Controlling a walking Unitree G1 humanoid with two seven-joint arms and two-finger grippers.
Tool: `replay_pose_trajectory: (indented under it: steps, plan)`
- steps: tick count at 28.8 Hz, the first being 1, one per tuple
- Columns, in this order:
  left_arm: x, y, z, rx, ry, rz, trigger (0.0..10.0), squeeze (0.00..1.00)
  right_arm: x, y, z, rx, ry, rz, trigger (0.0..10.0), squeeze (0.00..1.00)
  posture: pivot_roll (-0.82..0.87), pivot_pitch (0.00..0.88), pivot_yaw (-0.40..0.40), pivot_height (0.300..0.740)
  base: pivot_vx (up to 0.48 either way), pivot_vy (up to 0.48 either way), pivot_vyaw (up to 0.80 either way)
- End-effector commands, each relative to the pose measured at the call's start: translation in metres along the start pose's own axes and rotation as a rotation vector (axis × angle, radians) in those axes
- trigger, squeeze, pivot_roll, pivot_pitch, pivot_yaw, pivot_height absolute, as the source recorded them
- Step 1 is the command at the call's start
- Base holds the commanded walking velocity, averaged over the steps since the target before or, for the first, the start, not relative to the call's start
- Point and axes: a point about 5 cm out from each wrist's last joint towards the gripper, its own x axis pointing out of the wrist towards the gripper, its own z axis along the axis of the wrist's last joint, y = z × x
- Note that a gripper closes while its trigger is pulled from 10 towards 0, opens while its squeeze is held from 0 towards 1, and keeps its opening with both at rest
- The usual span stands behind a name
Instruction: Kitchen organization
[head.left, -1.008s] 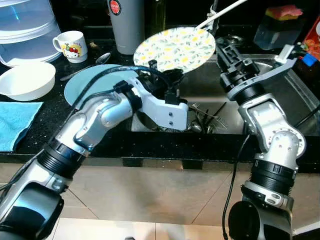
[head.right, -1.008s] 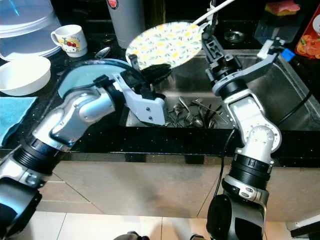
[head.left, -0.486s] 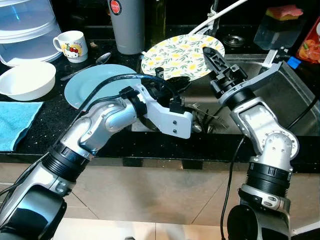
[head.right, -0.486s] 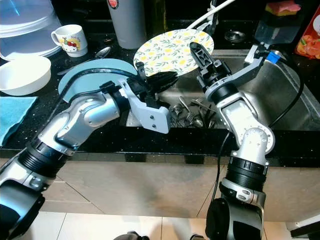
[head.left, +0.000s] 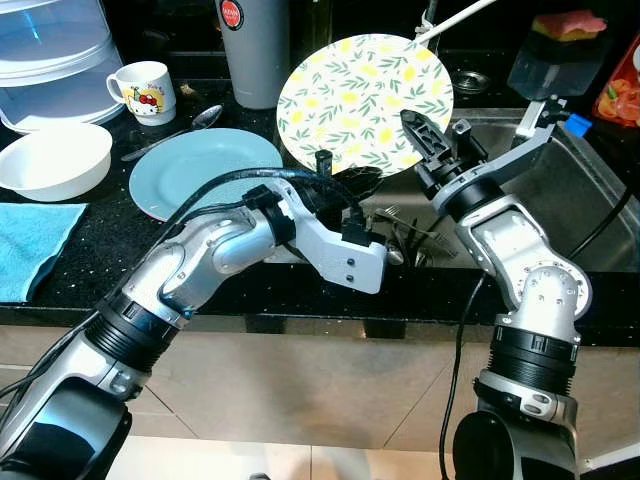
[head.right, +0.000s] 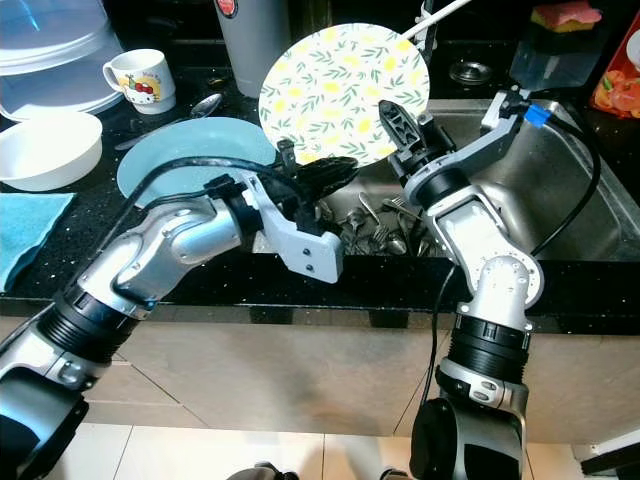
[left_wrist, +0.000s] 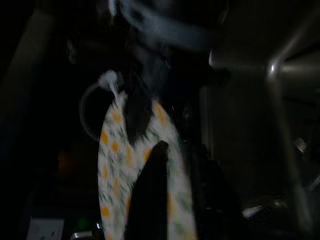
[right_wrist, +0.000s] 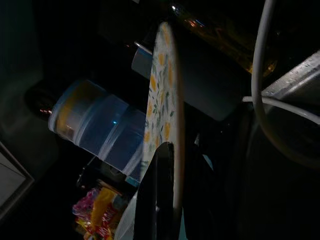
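Note:
A round floral plate (head.left: 360, 95) with yellow and green print stands almost upright over the left end of the sink (head.left: 570, 190). My left gripper (head.left: 345, 180) is shut on its lower rim from below. In the left wrist view the plate (left_wrist: 112, 165) is edge-on with a black finger (left_wrist: 150, 200) laid against it. My right gripper (head.left: 425, 140) grips the lower right rim, one finger across the plate's face. The right wrist view has the rim (right_wrist: 162, 100) running between the fingers (right_wrist: 157, 190).
On the black counter at the left lie a light blue plate (head.left: 200, 170), a white bowl (head.left: 55, 160), a cartoon mug (head.left: 145, 90), a spoon (head.left: 195, 122) and a teal cloth (head.left: 25, 245). A steel canister (head.left: 255, 50) stands behind. Several pieces of cutlery (head.left: 410, 240) lie in the sink.
The floral plate has tipped from nearly flat to almost upright. My right gripper came in from the right and closed on its rim while the left kept hold.

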Motion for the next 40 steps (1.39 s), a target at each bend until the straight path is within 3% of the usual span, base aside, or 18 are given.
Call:
replay_pose_trajectory:
  steps: [1, 2, 3, 5, 6, 7, 16, 18, 23, 24, 25, 29, 30, 32, 33, 35, 36, 40]
  plan:
    - [0.002, 0.002, 0.005, -0.017, -0.034, -0.005, 10.0, 1.00, -0.001, -0.003, -0.005, -0.003, 0.016, -0.020, 0.0, 0.00, 0.10, 0.084, 0.023, 0.740, 0.000, 0.000, 0.00]
    - [0.002, 0.003, 0.006, -0.048, -0.032, 0.001, 10.0, 1.00, -0.001, -0.003, -0.005, -0.007, 0.014, -0.023, 7.3, 0.00, 0.10, 0.082, 0.023, 0.740, 0.000, 0.000, 0.00]
    - [0.001, 0.004, 0.006, -0.084, -0.024, -0.011, 10.0, 1.00, -0.001, -0.004, -0.004, -0.011, 0.010, -0.027, 10.0, 0.00, 0.10, 0.080, 0.023, 0.740, 0.000, 0.000, 0.00]
    - [0.000, 0.003, 0.008, -0.145, -0.031, -0.030, 10.0, 1.00, -0.001, -0.006, -0.003, -0.018, -0.001, -0.042, 10.0, 0.00, 0.10, 0.079, 0.024, 0.740, 0.000, 0.000, 0.00]
    - [-0.003, 0.004, 0.014, -0.281, -0.063, -0.043, 10.0, 0.00, -0.001, -0.012, 0.002, -0.043, -0.035, -0.086, 10.0, 0.00, 0.10, 0.078, 0.025, 0.740, 0.000, 0.000, 0.00]
    - [-0.003, 0.004, 0.014, -0.281, -0.063, -0.043, 10.0, 0.00, -0.001, -0.012, 0.002, -0.043, -0.035, -0.086, 10.0, 0.00, 0.10, 0.078, 0.025, 0.740, 0.000, 0.000, 0.00]
    - [-0.002, 0.011, 0.021, -0.675, -0.067, -0.005, 10.0, 0.00, -0.009, -0.052, 0.030, -0.164, -0.200, -0.358, 10.0, 0.00, 0.10, 0.073, 0.025, 0.740, 0.000, 0.000, 0.00]
    - [0.006, 0.011, 0.002, -0.744, 0.081, 0.061, 10.0, 0.00, -0.011, -0.065, 0.023, -0.252, -0.154, -0.456, 10.0, 0.00, 0.10, 0.076, 0.025, 0.740, 0.000, 0.000, 0.00]
    - [0.007, 0.010, -0.021, -0.840, 0.259, 0.109, 10.0, 0.00, -0.013, -0.075, 0.013, -0.348, -0.091, -0.537, 10.0, 0.00, 0.10, 0.078, 0.024, 0.740, 0.000, 0.000, 0.00]
    - [0.007, 0.012, -0.029, -0.911, 0.311, 0.144, 10.0, 0.00, -0.014, -0.079, 0.009, -0.397, -0.064, -0.575, 10.0, 0.00, 0.10, 0.082, 0.027, 0.740, 0.000, 0.000, 0.00]
    - [0.007, 0.013, -0.038, -1.077, 0.380, 0.191, 10.0, 0.00, -0.017, -0.085, 0.005, -0.446, -0.043, -0.624, 10.0, 0.00, 0.10, 0.085, 0.027, 0.740, 0.000, 0.000, 0.00]
    - [0.007, 0.011, -0.045, -1.181, 0.442, 0.228, 10.0, 0.00, -0.020, -0.091, 0.004, -0.368, -0.071, -0.646, 10.0, 0.03, 0.10, 0.091, 0.031, 0.740, 0.000, 0.000, 0.00]
    - [0.008, 0.008, -0.047, -1.190, 0.475, 0.230, 10.0, 0.00, -0.023, -0.095, 0.004, -0.353, -0.080, -0.673, 10.0, 0.26, 0.10, 0.092, 0.032, 0.740, 0.000, 0.000, 0.00]
    - [0.008, 0.005, -0.049, -1.194, 0.525, 0.232, 10.0, 0.00, -0.025, -0.100, 0.004, -0.352, -0.087, -0.708, 10.0, 0.35, 0.10, 0.094, 0.033, 0.740, 0.000, 0.000, 0.00]
    - [0.007, 0.003, -0.051, -1.217, 0.547, 0.235, 10.0, 0.00, -0.027, -0.102, 0.005, -0.358, -0.095, -0.726, 10.0, 0.81, 0.10, 0.095, 0.035, 0.740, 0.000, 0.000, 0.00]
    - [0.007, 0.002, -0.052, -1.233, 0.561, 0.237, 10.0, 0.00, -0.028, -0.103, 0.006, -0.361, -0.100, -0.737, 10.0, 0.81, 0.10, 0.097, 0.036, 0.740, 0.000, 0.000, 0.00]
    - [0.007, -0.001, -0.053, -1.270, 0.588, 0.243, 10.0, 0.00, -0.030, -0.103, 0.009, -0.330, -0.142, -0.734, 10.0, 1.00, 0.10, 0.100, 0.039, 0.740, 0.000, 0.000, 0.00]
    - [0.006, -0.003, -0.052, -1.319, 0.623, 0.243, 10.0, 0.00, -0.032, -0.099, 0.020, -0.307, -0.243, -0.723, 10.0, 1.00, 0.10, 0.102, 0.041, 0.740, 0.000, 0.000, 0.00]
